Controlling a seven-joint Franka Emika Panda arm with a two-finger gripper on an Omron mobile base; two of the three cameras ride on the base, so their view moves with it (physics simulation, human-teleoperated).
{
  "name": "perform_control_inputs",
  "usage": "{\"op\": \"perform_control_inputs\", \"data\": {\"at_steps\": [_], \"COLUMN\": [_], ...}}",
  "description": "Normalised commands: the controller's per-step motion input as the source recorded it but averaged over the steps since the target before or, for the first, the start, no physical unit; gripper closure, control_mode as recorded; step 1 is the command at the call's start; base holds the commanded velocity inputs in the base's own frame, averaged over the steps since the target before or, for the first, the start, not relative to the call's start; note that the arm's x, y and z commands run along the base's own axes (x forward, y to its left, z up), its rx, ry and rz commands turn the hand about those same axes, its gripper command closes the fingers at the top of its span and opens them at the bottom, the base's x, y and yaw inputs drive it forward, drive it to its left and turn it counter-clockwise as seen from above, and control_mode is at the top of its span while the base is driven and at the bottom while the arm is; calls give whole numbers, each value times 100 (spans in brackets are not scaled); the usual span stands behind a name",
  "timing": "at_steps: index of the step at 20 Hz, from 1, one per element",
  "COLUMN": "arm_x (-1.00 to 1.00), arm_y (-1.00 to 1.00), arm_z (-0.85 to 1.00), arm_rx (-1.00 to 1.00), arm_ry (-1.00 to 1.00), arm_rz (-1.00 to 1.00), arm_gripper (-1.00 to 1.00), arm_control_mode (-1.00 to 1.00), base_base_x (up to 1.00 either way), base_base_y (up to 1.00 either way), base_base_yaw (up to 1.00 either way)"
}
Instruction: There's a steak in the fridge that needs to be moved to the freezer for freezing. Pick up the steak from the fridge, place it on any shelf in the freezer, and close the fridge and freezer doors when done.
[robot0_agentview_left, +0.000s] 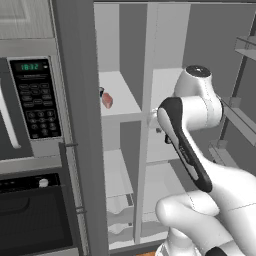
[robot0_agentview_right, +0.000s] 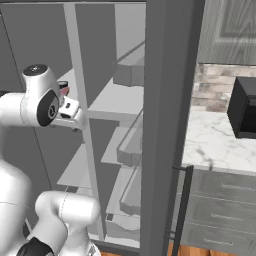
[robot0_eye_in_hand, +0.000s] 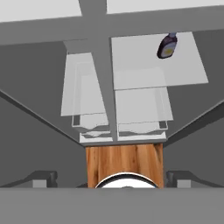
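The steak, a small pinkish-red lump, lies on a white shelf of the freezer, the narrower left compartment. In the right base view the steak peeks out behind the arm's wrist. My gripper hangs in front of the divider between the compartments, pointing down, a little right of and below the steak. The gripper is open with nothing in it. The fridge is the wider right compartment. The freezer door and the fridge door both stand open.
A small dark cup stands just behind the steak. A purple-blue bottle stands on a fridge shelf below the hand. Clear drawers sit at the bottom. A microwave and oven are left of the unit, a marble counter right.
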Motion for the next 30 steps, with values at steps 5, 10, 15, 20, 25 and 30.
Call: {"op": "perform_control_inputs", "data": {"at_steps": [5, 10, 15, 20, 25, 30], "arm_x": [-8, -14, -9, -29, 0, 0], "arm_y": [-24, -27, -1, -1, 0, 0], "arm_z": [0, 0, 0, 0, 0, 0], "arm_rx": [0, 0, 0, 0, 0, 0], "arm_ry": [-12, -7, -1, -3, 0, 0], "arm_rz": [0, 1, 3, 1, 0, 0], "arm_gripper": [-100, -100, -100, -100, -100, -100], "arm_control_mode": [-100, -100, -100, 100, 100, 100], "base_base_x": [0, 0, 0, -39, -97, -69], "base_base_y": [0, 0, 0, 0, 0, 0], "base_base_yaw": [0, 0, 0, 0, 0, 0]}}
